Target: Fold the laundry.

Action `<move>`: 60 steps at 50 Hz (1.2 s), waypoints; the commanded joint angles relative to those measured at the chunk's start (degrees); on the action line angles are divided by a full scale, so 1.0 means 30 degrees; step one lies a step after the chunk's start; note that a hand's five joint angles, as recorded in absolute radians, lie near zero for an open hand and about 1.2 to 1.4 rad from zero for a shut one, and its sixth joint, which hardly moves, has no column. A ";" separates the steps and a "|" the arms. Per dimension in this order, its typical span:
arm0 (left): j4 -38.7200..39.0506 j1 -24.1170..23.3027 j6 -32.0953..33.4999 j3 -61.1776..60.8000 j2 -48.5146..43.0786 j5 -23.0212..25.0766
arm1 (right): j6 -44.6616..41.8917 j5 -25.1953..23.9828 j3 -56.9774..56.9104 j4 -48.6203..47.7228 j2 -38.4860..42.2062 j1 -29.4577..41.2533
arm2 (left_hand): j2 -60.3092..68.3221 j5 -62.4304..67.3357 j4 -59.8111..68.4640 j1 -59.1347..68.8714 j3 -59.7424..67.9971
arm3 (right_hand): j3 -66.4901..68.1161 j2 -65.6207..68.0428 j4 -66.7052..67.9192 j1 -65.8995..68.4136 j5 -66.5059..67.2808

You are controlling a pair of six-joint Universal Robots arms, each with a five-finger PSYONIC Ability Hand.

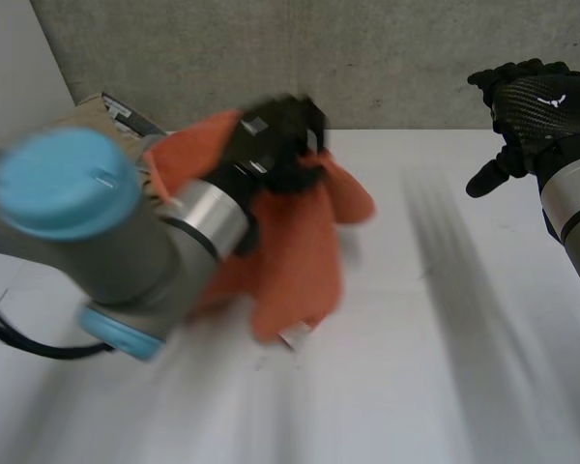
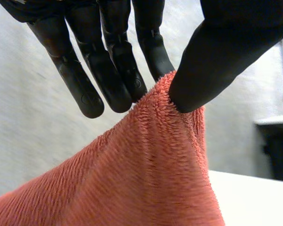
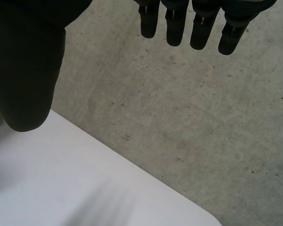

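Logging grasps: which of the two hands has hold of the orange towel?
The left hand: its thumb and fingers pinch the orange towel. The right hand holds nothing, fingers relaxed, well away from it.

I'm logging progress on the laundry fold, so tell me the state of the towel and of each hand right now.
orange towel: not folded, hanging bunched from the left hand's pinch.
left hand: shut on the orange towel, thumb pinching it against the fingers.
right hand: open, fingers straight, holding nothing, apart from the towel.
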 commanded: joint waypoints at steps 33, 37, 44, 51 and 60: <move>-0.4995 0.3004 0.4790 -1.1554 0.5990 -0.1709 | -0.7289 -0.3832 0.0282 0.4073 0.3985 0.1442 | -1.4086 -1.2850 -1.4109 -1.2953 -1.3989 | -0.0683 -0.0704 -0.0646 -0.1095 -0.0822; -0.5172 0.2154 0.4525 -1.1851 0.5609 -0.2619 | -0.7525 -0.4388 0.0574 0.3809 0.4747 0.1618 | -1.2571 -1.1335 -1.2594 -1.1438 -1.2474 | -0.0683 -0.0704 -0.0646 -0.1095 -0.0822; -0.5202 0.1830 0.3910 -1.1646 0.4408 -0.3002 | -0.7613 -0.4917 0.1336 0.2024 0.5832 0.1736 | -1.1449 -1.0212 -1.1472 -1.0315 -1.1351 | -0.0264 -0.0285 -0.0227 -0.0676 -0.0403; -0.5231 0.1626 0.2535 -1.0798 0.2623 -0.3001 | -0.7671 -0.4888 0.1806 0.0703 0.6126 0.1736 | -1.1449 -1.0212 -1.1472 -1.0315 -1.1351 | 0.0242 0.0221 0.0279 -0.0170 0.0103; -0.5260 0.0951 0.2005 -0.9479 0.1098 -0.3060 | -0.7671 -0.4859 0.1835 0.0673 0.6097 0.1618 | -1.1114 -0.9877 -1.1137 -0.9980 -1.1016 | 0.0242 0.0221 0.0279 -0.0170 0.0103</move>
